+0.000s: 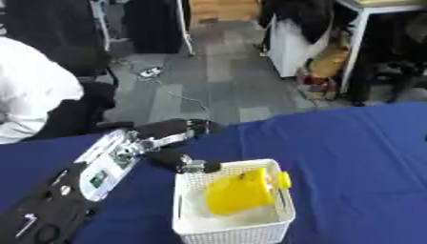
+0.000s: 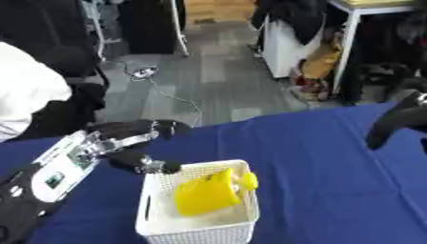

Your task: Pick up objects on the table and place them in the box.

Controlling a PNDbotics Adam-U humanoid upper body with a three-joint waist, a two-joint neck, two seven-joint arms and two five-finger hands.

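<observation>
A white lattice basket (image 1: 283,217) stands on the blue table (image 1: 359,157) near the front. A yellow object (image 1: 242,190) with a round yellow knob on its right side lies tilted inside the basket. My left hand (image 1: 171,143) hovers just behind the basket's far left corner, fingers and thumb spread and holding nothing. My right hand (image 2: 396,121) shows only in the right eye view, at the right edge above the table; its shape is a dark blur.
Beyond the table's far edge lies grey floor with cables, a white table leg (image 1: 354,52) and bags. A person in white (image 1: 29,90) sits at the far left.
</observation>
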